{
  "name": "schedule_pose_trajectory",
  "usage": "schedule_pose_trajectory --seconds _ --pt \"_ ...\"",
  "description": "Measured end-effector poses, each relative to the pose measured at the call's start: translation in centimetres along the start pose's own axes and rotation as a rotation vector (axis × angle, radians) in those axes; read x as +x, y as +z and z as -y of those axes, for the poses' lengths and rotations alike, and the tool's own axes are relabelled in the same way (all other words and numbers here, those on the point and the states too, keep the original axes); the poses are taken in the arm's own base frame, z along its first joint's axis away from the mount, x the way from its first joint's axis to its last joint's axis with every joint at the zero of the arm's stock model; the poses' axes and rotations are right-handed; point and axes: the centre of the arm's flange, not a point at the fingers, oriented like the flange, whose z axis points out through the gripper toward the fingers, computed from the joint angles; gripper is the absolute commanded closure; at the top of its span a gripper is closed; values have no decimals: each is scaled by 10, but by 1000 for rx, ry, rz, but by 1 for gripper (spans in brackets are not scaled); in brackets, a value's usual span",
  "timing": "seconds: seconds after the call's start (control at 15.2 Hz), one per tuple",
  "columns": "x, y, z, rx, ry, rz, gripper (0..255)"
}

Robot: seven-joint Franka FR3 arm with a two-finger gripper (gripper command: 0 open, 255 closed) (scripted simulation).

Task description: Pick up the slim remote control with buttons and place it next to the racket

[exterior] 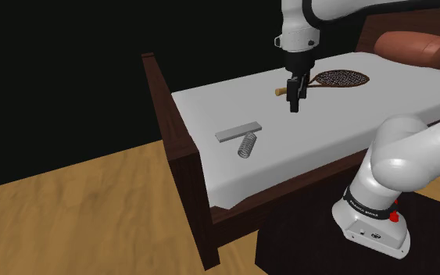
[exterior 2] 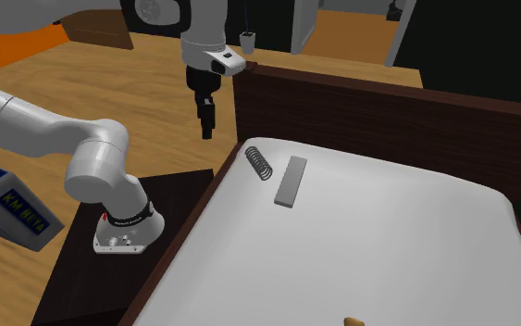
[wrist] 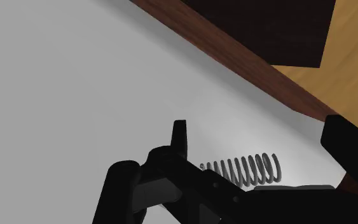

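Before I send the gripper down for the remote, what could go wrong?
1. The coil spring lies close beside the grey remote, so the gripper could nudge or snag it.
2. The remote is a thin, flat slab on the sheet, so the gripper may slide over it.
3. It sits near the dark wooden footboard, a possible collision.

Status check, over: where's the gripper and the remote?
Gripper open, empty, above the bed. Grey remote flat on it, untouched. Coil spring close beside it.
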Motion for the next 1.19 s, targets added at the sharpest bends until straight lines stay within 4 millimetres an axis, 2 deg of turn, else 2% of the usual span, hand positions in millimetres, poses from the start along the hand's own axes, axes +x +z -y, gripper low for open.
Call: schedule_pose_trajectory --seconds 0.2,0.4,0.73,1.06,1.19 --pt "11 9 -8 -3 -37 -6 0" --pt "31 31 -22 -11 -126 -23 0" --pt "82 61 -42 -26 -286 -56 0" --pt "135 93 -55 -41 -447 -88 0" --pt "155 103 -54 -47 -512 -102 0"
